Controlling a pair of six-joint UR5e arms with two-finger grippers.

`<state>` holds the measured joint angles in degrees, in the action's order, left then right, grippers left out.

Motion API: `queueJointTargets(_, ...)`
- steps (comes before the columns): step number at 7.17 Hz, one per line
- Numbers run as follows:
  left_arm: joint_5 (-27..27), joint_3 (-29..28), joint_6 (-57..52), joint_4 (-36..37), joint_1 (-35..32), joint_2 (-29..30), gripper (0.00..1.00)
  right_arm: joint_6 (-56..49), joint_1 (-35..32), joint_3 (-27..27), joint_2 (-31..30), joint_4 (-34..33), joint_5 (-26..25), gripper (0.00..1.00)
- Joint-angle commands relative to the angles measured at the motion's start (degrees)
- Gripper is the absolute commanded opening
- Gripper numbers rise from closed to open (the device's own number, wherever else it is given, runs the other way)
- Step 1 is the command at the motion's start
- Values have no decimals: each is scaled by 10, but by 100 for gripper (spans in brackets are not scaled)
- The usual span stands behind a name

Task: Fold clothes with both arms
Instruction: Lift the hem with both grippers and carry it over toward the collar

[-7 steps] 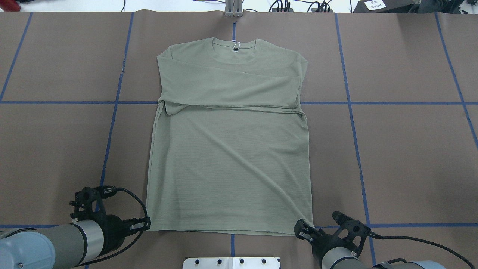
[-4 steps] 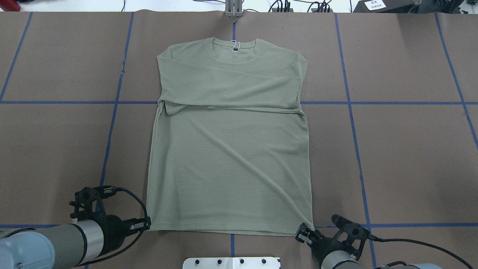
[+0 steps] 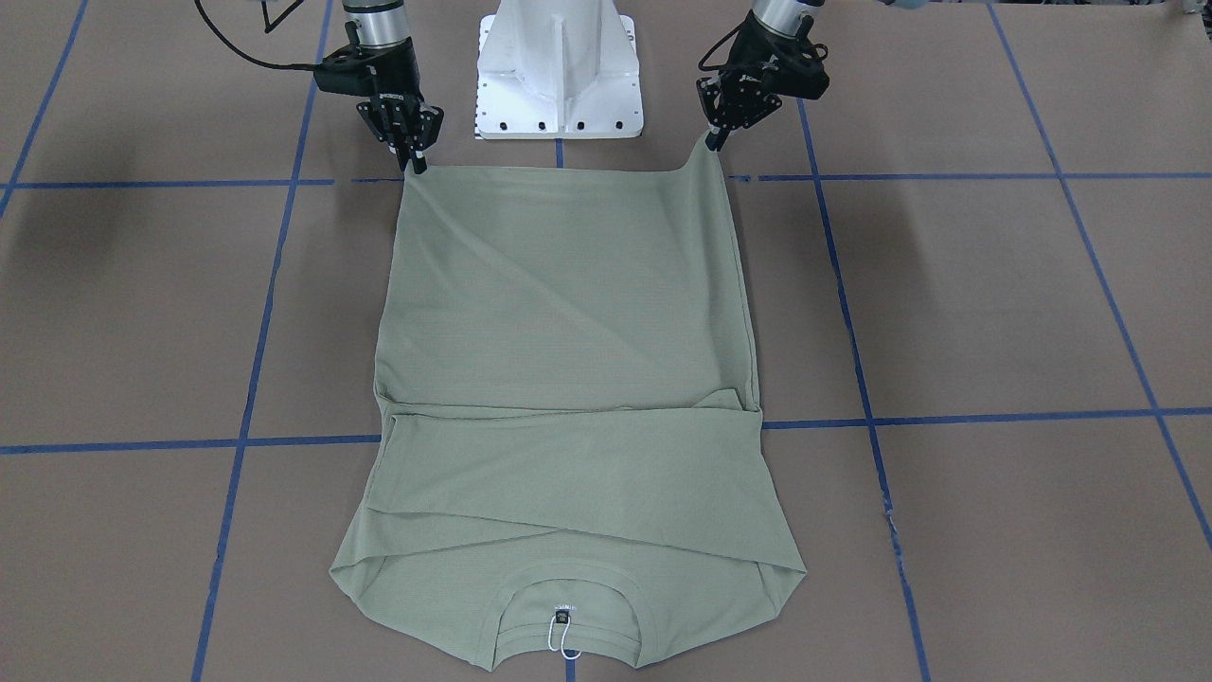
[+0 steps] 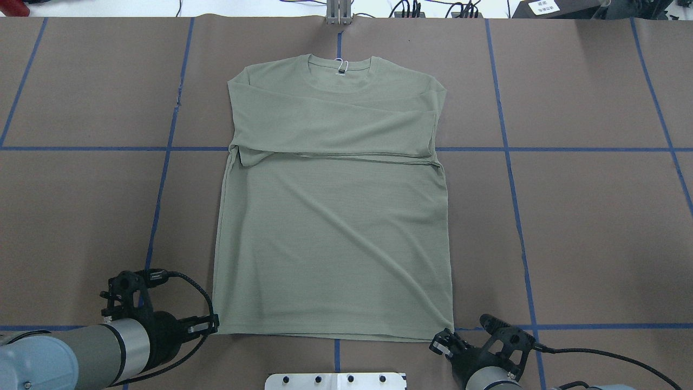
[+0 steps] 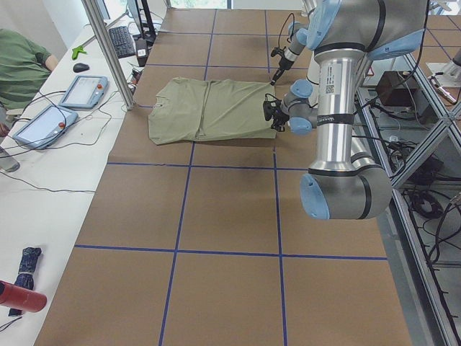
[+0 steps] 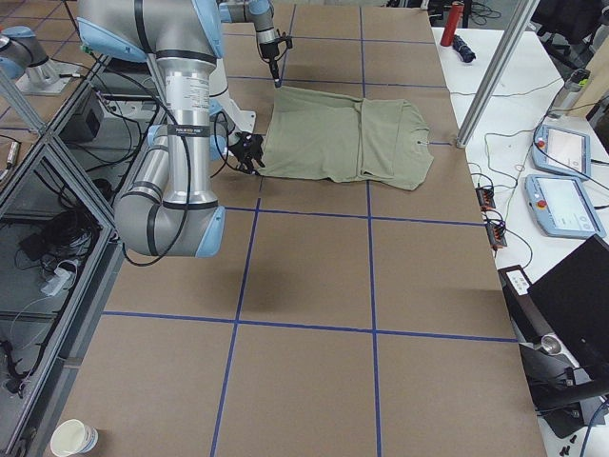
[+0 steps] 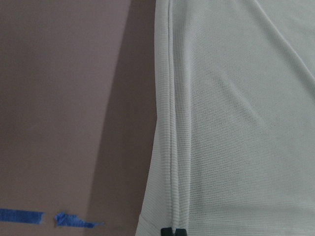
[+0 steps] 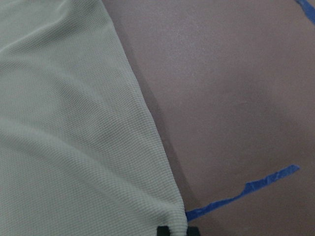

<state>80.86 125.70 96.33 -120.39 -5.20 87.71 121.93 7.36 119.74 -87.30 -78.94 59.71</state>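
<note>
The shirt (image 4: 330, 216) is lying flat on the counter (image 4: 595, 227), its long axis running straight away from both pincers. The left pincer (image 3: 713, 142) is pinching one near hem corner. The right pincer (image 3: 417, 163) is straddling the other, tips narrowly apart, and I cannot tell if it is gripping.

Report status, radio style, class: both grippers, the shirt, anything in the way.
Left gripper pinching one hem corner, lifted slightly. Right gripper closing on the other corner. Shirt flat, sleeves folded across chest. Nothing lying on it.
</note>
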Motion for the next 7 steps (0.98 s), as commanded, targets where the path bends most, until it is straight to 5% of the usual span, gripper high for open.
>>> queueJointTargets(1, 0, 15, -1, 2, -2, -4, 0, -5, 2, 30, 6, -63, -6, 0)
queueJointTargets(3, 43, 109, -1, 74, -4, -15, 0, -25, 13, 157, 3, -163, 0, 0)
queueJointTargets(5, 130, 278, -1, 220, -21, -8, 0, -25, 34, 342, 13, -347, 47, 0)
queueJointTargets(7, 198, 307, -31, 257, -82, 10, 0, -119, -64, 366, 111, -447, 158, 0)
